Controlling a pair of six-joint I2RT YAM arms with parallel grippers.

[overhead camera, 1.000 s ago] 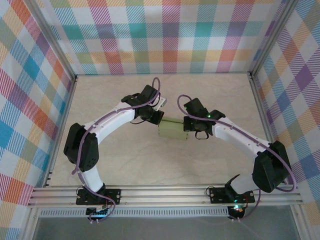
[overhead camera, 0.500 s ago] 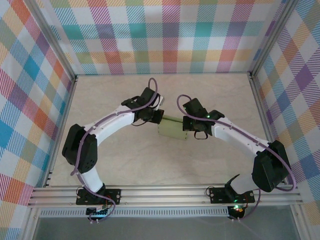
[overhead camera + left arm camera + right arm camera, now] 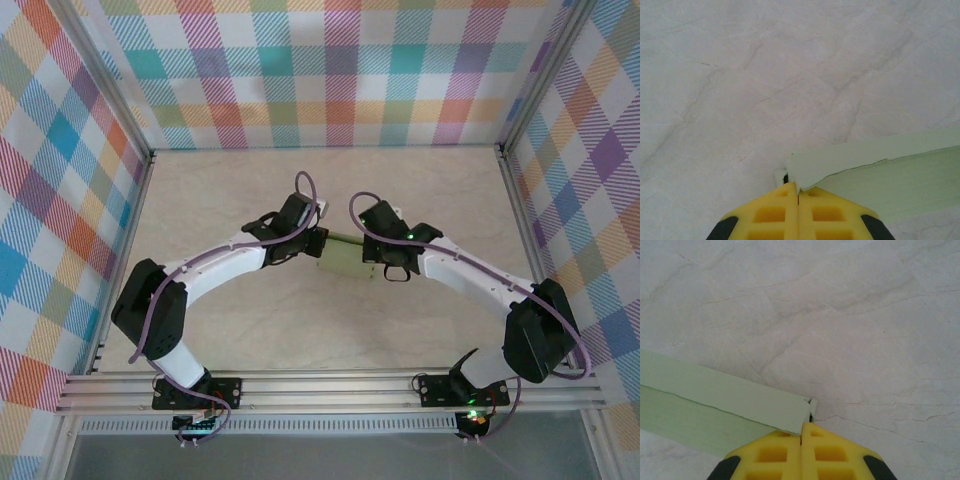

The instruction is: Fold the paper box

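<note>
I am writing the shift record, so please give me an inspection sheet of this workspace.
Surface: pale marble-patterned table.
Job's things: light-green paper box, mid-table.
Clutter: nothing seen.
Claws: left claw shut on one box corner; right claw shut on the opposite end.
Cables: purple cables run along the left arm and the right arm.
Surroundings: checked cloth walls, aluminium frame rails.
</note>
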